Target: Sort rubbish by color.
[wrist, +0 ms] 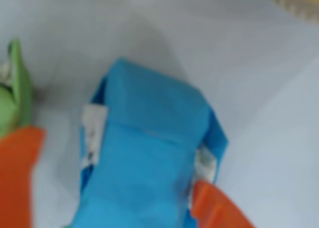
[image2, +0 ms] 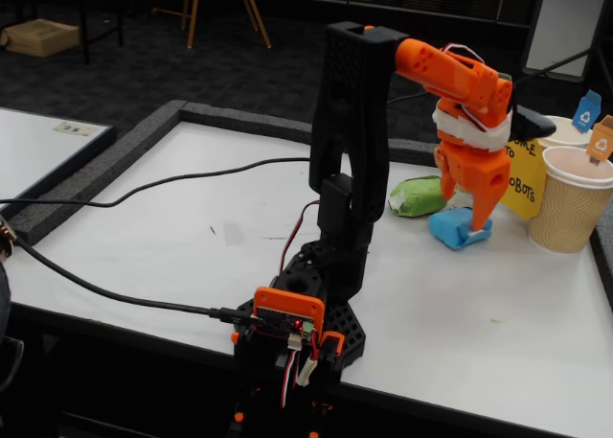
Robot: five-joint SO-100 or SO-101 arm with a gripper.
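**Ana:** White worktop [image2: 172,237] with a dark grey foam border, dark floor and a chair behind it. Where does the arm stand?

**Ben:** Its black and orange base sits at the lower middle of the fixed view, and the orange two-finger pincer [image2: 469,219] hangs down at the right middle of the frame, directly over the small blue crumpled paper-wrapped lump [image2: 458,231].

**Ana:** So the lump lies below the pincer, not off to one side?

**Ben:** Yes. In the wrist view the blue lump [wrist: 149,158] fills the centre and lower middle, with one orange finger [wrist: 17,173] at the lower left edge and the other at the lower right. The fingers straddle it. The right one looks to be touching the lump's edge; the left one shows a strip of white worktop between itself and the paper.

**Ana:** Pincer state?

**Ben:** Spread wide enough to bracket the lump, not clamped on it, as far as the blur allows.

**Ana:** Long axis?

**Ben:** It runs from lower left toward upper right of the wrist view, roughly crosswise to the line between the fingers, so closing would likely pinch its narrower width.

**Ana:** Neighbours?

**Ben:** A green crumpled paper-wrapped lump [image2: 418,195] lies just beside it, to the left in both views. Tan ribbed paper cups [image2: 571,200] stand at the far right.
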